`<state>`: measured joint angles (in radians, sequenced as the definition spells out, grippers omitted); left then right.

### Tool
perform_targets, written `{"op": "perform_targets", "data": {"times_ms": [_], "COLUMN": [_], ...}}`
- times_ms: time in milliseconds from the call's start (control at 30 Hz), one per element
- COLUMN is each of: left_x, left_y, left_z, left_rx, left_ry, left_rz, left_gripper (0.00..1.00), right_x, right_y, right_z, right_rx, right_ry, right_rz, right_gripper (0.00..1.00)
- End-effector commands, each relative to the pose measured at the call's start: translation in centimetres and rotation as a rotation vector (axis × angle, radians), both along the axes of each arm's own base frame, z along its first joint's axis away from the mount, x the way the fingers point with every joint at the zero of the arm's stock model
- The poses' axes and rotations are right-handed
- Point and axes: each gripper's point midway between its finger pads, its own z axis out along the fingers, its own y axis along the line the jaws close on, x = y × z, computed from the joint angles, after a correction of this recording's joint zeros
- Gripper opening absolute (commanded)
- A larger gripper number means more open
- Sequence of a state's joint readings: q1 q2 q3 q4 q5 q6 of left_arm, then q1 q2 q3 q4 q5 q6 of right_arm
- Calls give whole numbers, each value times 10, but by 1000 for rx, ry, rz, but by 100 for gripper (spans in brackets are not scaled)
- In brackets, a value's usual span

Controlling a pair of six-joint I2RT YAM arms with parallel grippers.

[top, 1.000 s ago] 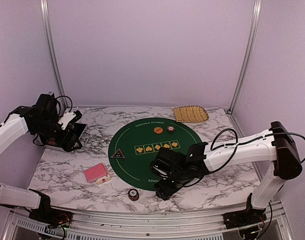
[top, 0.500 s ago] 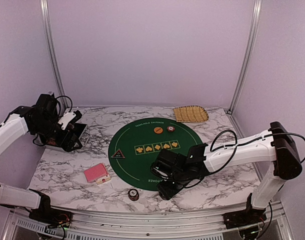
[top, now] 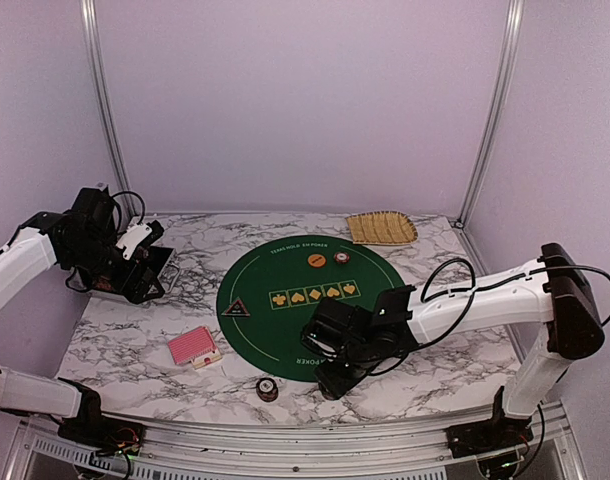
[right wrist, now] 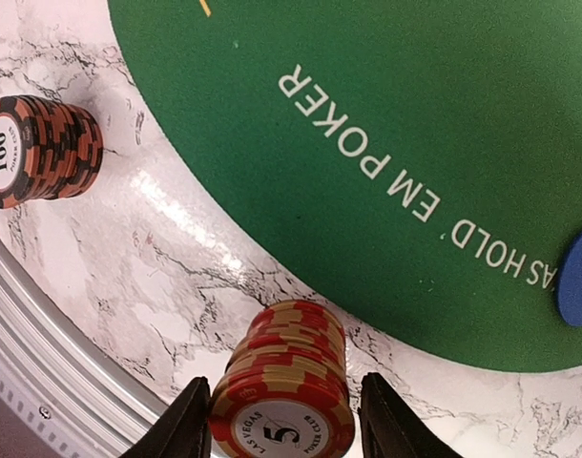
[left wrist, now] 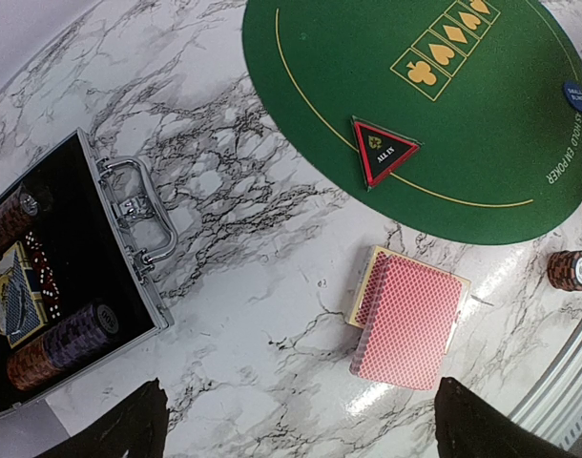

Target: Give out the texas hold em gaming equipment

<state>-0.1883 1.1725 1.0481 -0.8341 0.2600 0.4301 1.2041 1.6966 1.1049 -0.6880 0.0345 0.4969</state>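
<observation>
Marbled worktop (top: 125, 340), lilac walls (top: 285, 100), green mat (top: 285, 270). Left tool (left wrist: 296, 425) spread wide over cards (left wrist: 410, 320). Right tool (right wrist: 283, 420) half open around red chips (right wrist: 286, 377), still closing.

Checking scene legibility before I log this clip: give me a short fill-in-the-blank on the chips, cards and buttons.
The chip stack between the fingers of the right gripper is marked ___. The red-backed card deck lies on the ___ tabletop, off the green mat. The blue button reads ___.
Missing: 5; marble; BLIND.
</observation>
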Motion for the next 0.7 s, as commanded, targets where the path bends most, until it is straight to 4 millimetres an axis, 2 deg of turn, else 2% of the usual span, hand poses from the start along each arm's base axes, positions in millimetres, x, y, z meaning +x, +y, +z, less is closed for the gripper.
{"op": "perform_targets", "data": {"times_ms": [0, 433, 667], "left_x": [0, 0, 0], "left_y": [-1, 0, 1], "left_z": [6, 10, 12], "left_rx": [-5, 3, 6], "left_ry": [-18, -30, -37], "left_rz": [-10, -12, -10], "left_gripper": [99, 99, 99], "right_x": [1, -3, -2], "right_y": [10, 3, 2], "right_z": [16, 1, 0], "right_rx": [19, -15, -26], "right_ry": [-29, -14, -18], "right_rz": [15, 17, 23], "right_gripper": [52, 49, 43]}}
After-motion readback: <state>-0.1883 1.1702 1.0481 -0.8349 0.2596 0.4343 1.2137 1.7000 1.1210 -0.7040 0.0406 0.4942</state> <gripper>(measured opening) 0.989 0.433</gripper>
